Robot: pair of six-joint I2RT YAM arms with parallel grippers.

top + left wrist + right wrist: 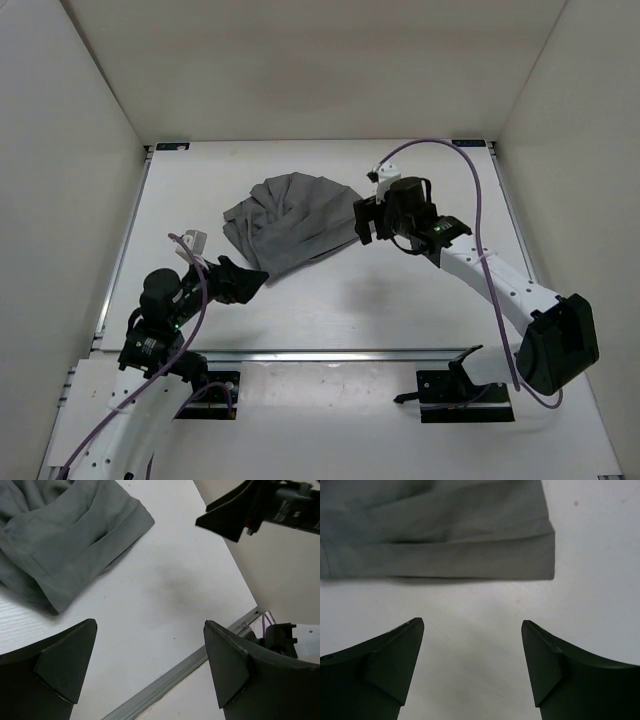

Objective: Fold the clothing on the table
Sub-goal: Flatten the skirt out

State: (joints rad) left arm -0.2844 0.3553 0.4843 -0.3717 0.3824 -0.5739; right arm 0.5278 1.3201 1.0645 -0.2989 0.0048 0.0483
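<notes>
Here, soft grey pleated clothing (290, 225) lies bunched on the smooth white table (330, 310).
Straight stitched hem; the left gripper (150, 627) and right gripper (472, 625) gape empty.

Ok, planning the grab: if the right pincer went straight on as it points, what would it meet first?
Probably the hemmed edge of the dark grey pleated fabric garment, though the right pincer may touch bare white table just short.

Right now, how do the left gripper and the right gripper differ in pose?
The left gripper sits at the near corner of the clothing; the right gripper sits at its right edge. The left gripper has the clothing off to one side of its jaws, while the right gripper faces an edge squarely. Both are open and hold nothing.
</notes>
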